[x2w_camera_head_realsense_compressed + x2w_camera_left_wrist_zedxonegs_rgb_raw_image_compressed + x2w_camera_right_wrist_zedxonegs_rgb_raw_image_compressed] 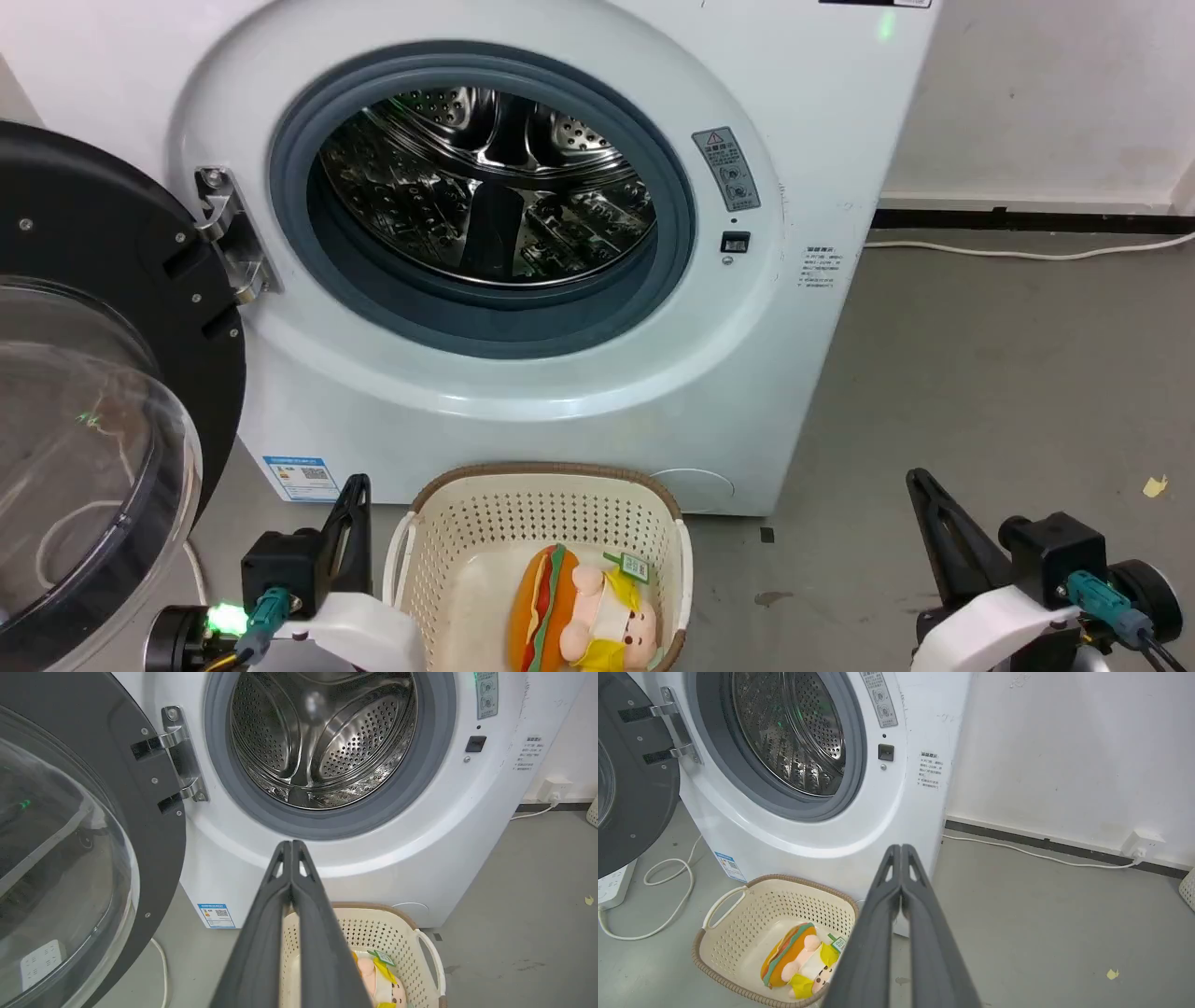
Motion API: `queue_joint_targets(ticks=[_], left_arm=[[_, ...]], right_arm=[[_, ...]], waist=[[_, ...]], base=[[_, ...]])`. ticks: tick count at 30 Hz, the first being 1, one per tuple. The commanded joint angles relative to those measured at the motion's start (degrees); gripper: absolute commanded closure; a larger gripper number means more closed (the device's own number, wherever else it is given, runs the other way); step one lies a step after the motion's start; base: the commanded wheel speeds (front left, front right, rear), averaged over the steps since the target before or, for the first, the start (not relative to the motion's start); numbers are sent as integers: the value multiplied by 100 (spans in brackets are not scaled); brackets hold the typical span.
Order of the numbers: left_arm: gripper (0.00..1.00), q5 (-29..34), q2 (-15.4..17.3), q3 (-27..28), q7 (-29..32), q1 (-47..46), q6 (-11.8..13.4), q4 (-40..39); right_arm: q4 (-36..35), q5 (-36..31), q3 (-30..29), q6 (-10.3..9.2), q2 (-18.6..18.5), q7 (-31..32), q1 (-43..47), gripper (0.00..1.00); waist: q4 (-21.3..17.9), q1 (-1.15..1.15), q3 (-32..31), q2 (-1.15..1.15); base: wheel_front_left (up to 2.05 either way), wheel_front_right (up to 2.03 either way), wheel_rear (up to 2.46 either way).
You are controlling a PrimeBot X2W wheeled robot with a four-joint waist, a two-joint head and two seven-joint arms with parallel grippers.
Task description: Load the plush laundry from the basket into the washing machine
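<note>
Head view shows us the left tool (356,487) and right tool (922,487) both clenched empty, either side of the basket (541,472). Inside it lies the plush laundry (579,607), which we judge light, soft and squashy; we would pinch its plump orange middle.

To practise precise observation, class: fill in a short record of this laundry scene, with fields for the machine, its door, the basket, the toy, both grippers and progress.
washing machine: white front-loader; nothing seen in the steel drum
door: swung open, on the left of the port
basket: on the floor in front of the machine
plush laundry: lying in the basket, not held
left gripper: shut, empty, left of the basket
right gripper: shut, empty, well right of the basket
progress: toy not yet loaded
</note>
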Motion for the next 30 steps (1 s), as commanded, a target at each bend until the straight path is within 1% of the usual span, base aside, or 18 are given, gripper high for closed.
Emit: queue_joint_targets(ticks=[1,27,28,30], left_arm=[[100,10,1,2,2,-87,-31,-25],[100,10,1,2,2,-87,-31,-25],[0,0,0,-2,0,0,0,0],[0,-2,0,-2,-1,4,2,1]], right_arm=[[-17,-43,-3,3,0,4,-69,100],[-17,-43,-3,3,0,4,-69,100],[0,0,-1,0,0,0,0,0],[2,6,2,0,0,-1,2,0]], waist=[[0,0,0,0],[0,0,0,0],[0,0,0,0],[0,0,0,0]], base=[[0,0,0],[0,0,0],[0,0,0],[0,0,0]])
